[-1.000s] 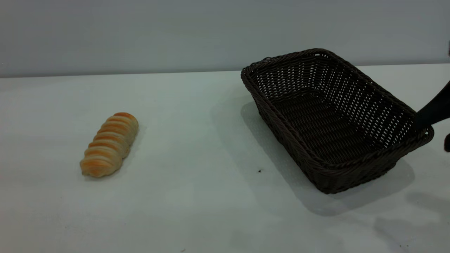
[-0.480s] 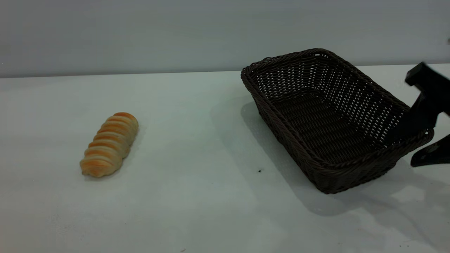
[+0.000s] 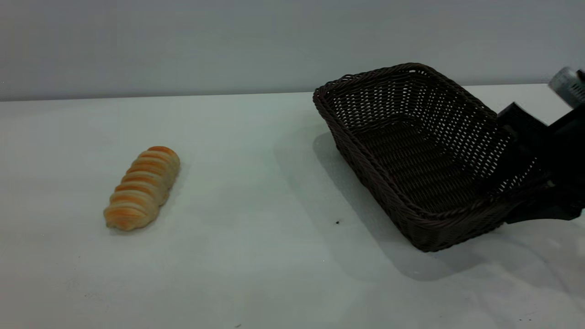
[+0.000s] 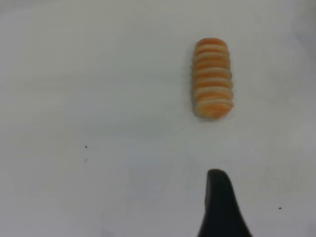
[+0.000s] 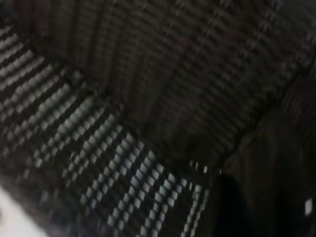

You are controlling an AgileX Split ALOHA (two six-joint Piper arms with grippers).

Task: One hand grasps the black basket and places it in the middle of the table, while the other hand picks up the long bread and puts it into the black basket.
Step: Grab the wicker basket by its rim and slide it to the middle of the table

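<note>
On the near right of the table [image 3: 256, 274], the right gripper [image 3: 525, 194] is straddling the black basket [image 3: 411, 155] at its corner, one finger inside the wall and one outside, though whether they are pinching the weave cannot be told. Well apart to the left, the long bread [image 3: 142, 187], golden with orange ridges, is lying untouched, nothing standing between them but a tiny dark speck [image 3: 337, 222]. Behind, a plain grey wall [image 3: 183, 45] is closing the scene, while the left gripper's [image 4: 219, 207] spread cannot be told.
</note>
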